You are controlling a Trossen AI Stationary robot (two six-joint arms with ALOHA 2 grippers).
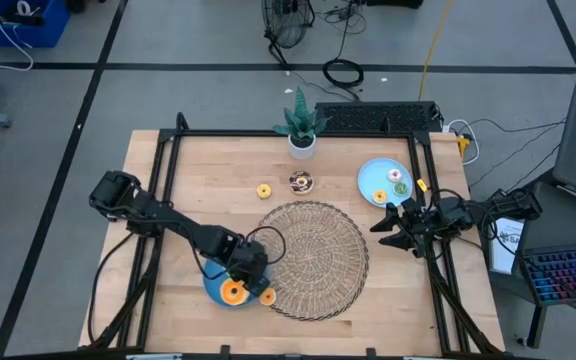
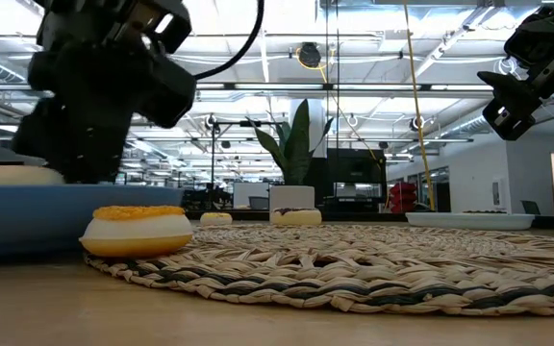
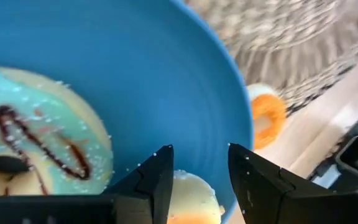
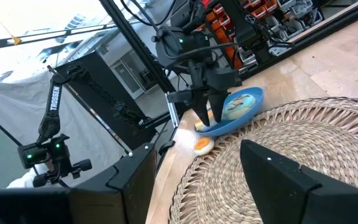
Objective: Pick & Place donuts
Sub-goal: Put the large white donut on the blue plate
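Observation:
My left gripper [image 1: 240,278] points steeply down over a dark blue plate [image 1: 213,293] at the table's near left and is part open near an orange-iced donut [image 3: 191,200], holding nothing. A mint donut with brown drizzle [image 3: 39,140] lies on the same plate. Another orange donut [image 1: 267,296] rests flat beside the plate, at the wicker mat's edge [image 1: 313,312]. A yellow donut [image 1: 264,190] and a brown donut [image 1: 301,181] lie on the table behind the mat. My right gripper [image 1: 390,226] waits open at the table's right, holding nothing. My left gripper has the orange-iced donut beyond its two fingers [image 3: 157,180], coming from above and slanting down. The donut sits inside the plate near its rim.
A light blue plate [image 1: 371,172] with three donuts stands at the far right. A potted plant [image 1: 301,128] stands at the far edge. The round wicker mat fills the table's middle. A black frame [image 1: 168,170] runs along the table's sides.

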